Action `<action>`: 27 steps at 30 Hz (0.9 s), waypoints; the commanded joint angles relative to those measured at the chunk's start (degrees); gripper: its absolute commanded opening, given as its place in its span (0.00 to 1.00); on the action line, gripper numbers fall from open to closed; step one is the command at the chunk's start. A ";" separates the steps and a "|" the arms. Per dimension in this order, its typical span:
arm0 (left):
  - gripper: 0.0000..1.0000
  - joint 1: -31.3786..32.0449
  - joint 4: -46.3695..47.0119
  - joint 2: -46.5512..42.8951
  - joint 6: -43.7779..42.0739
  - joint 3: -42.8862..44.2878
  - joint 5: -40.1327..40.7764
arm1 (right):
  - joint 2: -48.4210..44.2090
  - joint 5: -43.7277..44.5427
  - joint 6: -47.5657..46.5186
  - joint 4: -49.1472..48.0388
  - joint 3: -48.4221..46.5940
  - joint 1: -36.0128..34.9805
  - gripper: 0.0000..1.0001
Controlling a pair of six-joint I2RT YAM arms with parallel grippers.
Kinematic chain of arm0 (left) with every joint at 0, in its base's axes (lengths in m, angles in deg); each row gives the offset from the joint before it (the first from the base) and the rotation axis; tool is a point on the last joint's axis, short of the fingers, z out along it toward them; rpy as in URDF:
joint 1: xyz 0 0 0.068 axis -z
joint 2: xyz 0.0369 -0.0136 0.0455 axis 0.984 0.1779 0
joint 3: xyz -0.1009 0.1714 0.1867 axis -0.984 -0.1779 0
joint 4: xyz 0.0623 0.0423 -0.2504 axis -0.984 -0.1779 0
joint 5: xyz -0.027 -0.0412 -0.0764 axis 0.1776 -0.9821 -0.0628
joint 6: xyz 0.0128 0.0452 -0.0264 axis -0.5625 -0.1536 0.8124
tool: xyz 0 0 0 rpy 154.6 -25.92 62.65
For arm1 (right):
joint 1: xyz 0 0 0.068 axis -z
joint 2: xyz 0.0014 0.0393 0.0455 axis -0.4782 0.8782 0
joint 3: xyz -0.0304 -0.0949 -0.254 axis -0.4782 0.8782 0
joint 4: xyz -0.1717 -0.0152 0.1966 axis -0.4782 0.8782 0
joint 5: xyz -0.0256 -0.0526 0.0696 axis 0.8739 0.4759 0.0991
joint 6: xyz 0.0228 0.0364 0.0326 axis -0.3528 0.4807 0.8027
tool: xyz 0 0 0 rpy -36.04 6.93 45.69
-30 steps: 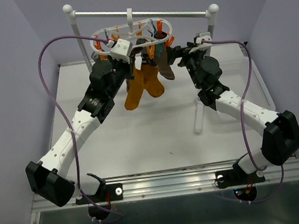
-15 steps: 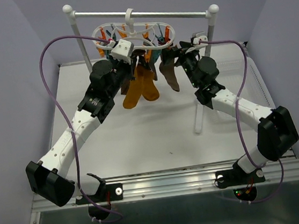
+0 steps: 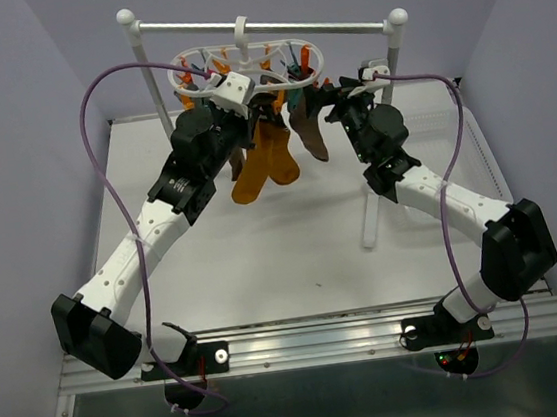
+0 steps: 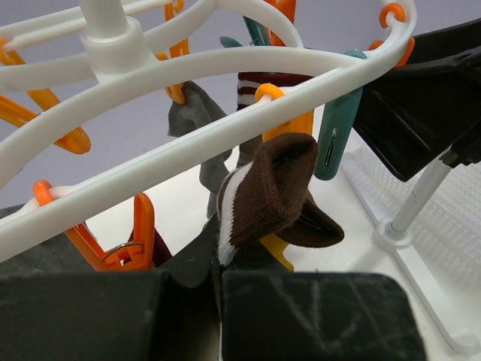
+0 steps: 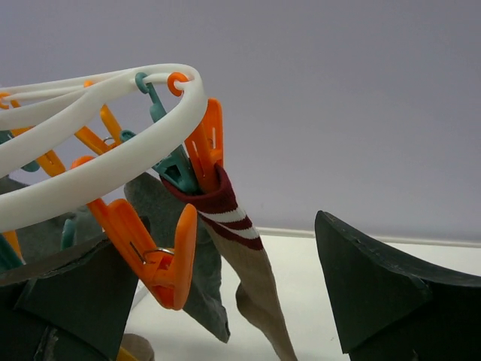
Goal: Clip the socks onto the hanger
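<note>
**Left end effector** [image 4: 220, 284]: fingers together, clamped on a brown-cuffed mustard sock [image 4: 282, 188]. The white-striped cuff stands up just below the hanger [image 4: 301, 56], with an orange clip [image 4: 297, 124] at 12 o'clock of it and a teal clip [image 4: 338, 120] at 2 o'clock.

**Right end effector** [image 5: 225, 252]: fingers wide apart and empty, either side of a free orange clip [image 5: 161, 259].

**Step in hand:** bringing the cuff up to a clip. The next move likely needs one clip squeezed open and the cuff fed in.

**Count:**
- Hanger: one, at 12 o'clock of the surface [image 3: 264, 260], hooked on one rack [image 3: 268, 25].
- Socks distinguishable: five.
  - Two mustard socks [image 3: 264, 165], one held.
  - One maroon-striped sock [image 5: 233, 226], clipped.
  - Two grey socks [image 5: 203, 293].

- Clips: overlapping, so no sure count.
</note>
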 commanded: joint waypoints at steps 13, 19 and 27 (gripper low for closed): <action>0.00 -0.17 1.91 1.47 -1.17 5.46 -1.74 | 0.31 2.52 -6.78 -6.23 -4.59 -1.03 0.96; 0.00 -0.26 2.09 1.73 -1.70 5.64 -1.21 | 3.12 1.30 -5.38 -8.34 -6.09 -1.03 0.88; 0.00 -0.34 1.83 1.82 -2.05 5.64 0.36 | 4.97 0.33 -2.13 -8.08 -8.20 -1.03 0.89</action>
